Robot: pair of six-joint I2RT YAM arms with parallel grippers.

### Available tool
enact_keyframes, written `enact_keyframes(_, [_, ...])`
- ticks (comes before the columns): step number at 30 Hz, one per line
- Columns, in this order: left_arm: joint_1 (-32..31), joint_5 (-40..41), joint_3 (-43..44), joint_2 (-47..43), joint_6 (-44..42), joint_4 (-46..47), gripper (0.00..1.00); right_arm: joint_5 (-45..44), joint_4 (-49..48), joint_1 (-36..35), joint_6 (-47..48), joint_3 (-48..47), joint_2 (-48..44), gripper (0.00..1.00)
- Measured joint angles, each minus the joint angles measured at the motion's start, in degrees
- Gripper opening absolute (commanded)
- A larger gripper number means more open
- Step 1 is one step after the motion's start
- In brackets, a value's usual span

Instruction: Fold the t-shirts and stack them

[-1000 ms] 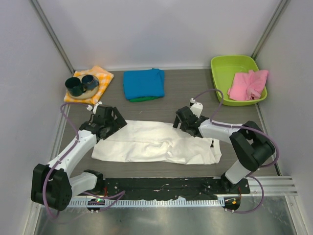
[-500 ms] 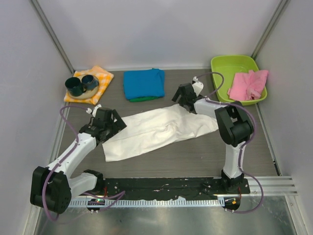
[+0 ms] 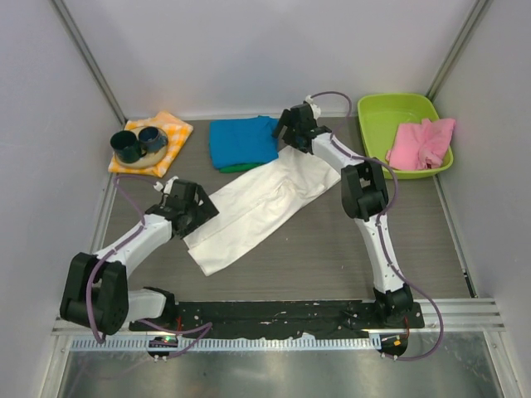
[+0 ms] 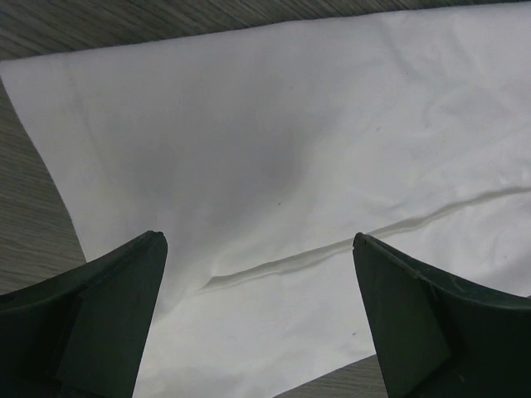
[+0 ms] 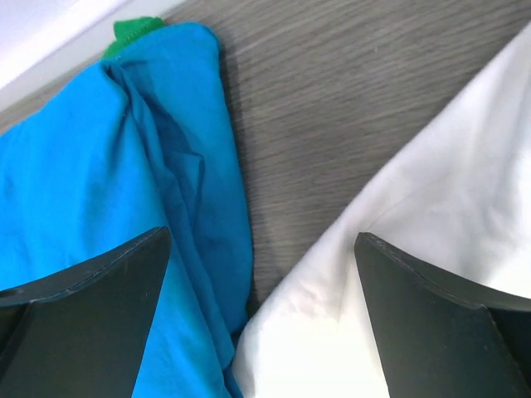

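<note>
A white t-shirt [image 3: 257, 207], folded into a long strip, lies diagonally across the table from near left to far right. My left gripper [image 3: 196, 217] hovers open over its near-left end; the left wrist view shows plain white cloth [image 4: 274, 149] with a crease between the spread fingers [image 4: 116, 307]. My right gripper [image 3: 287, 131] is open at the strip's far end, beside a folded turquoise-blue t-shirt [image 3: 243, 141]. A green t-shirt edge [image 3: 241, 168] peeks out from under the blue one. In the right wrist view the blue shirt [image 5: 99, 182] sits left, the white shirt [image 5: 431, 207] right.
An orange-and-white checked cloth [image 3: 170, 133] at the far left carries two dark cups [image 3: 137, 143]. A lime-green tray [image 3: 398, 108] at the far right holds a pink cloth [image 3: 423, 141]. Grey walls close in both sides and the back.
The right gripper moved far back and left to the blue shirt, and the white shirt's right end swung back with it, from lying crosswise to diagonal. The left gripper shifted slightly.
</note>
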State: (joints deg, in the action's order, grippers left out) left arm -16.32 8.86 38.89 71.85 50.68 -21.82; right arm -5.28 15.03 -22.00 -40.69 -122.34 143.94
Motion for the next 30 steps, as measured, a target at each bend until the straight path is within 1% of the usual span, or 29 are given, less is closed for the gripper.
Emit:
enact_keyframes(4, [-0.1,-0.9,0.6,3.5,-0.1,2.6,1.0,0.0,3.5,0.0,1.8,0.3,-1.8,1.0])
enact_keyframes(6, [-0.1,-1.0,0.6,5.1,-0.1,4.0,1.0,0.1,4.6,0.0,2.8,3.5,-5.2,1.0])
enact_keyframes(9, [-0.3,-1.0,0.6,8.6,-0.3,6.1,1.0,0.4,5.3,0.1,3.8,9.3,-13.7,1.0])
enact_keyframes(13, [-1.9,-0.3,0.1,9.0,-0.2,9.3,1.0,0.9,5.0,0.1,4.9,15.8,-28.1,1.0])
enact_keyframes(16, [-5.2,1.0,-1.8,7.8,0.2,11.9,1.0,0.9,4.2,0.1,5.2,18.3,-36.9,1.0])
enact_keyframes(18, [-9.6,2.4,-3.7,6.3,1.3,13.7,1.0,1.0,3.3,0.1,5.3,20.6,-42.8,1.0])
enact_keyframes(20, [-14.2,2.9,-5.4,4.8,3.0,14.9,1.0,0.9,2.8,0.1,5.3,23.2,-46.5,1.0])
enact_keyframes(21, [-17.5,3.7,-6.3,3.9,4.5,15.4,1.0,0.9,3.0,0.1,5.4,24.8,-48.3,1.0])
enact_keyframes(24, [-26.0,5.0,-8.4,1.3,8.4,15.5,1.0,0.4,4.1,0.1,5.6,28.6,-50.9,1.0])
enact_keyframes(30, [-46.5,11.8,-9.1,-0.7,20.3,11.4,1.0,-0.7,8.5,0.1,6.0,35.7,-54.8,1.0])
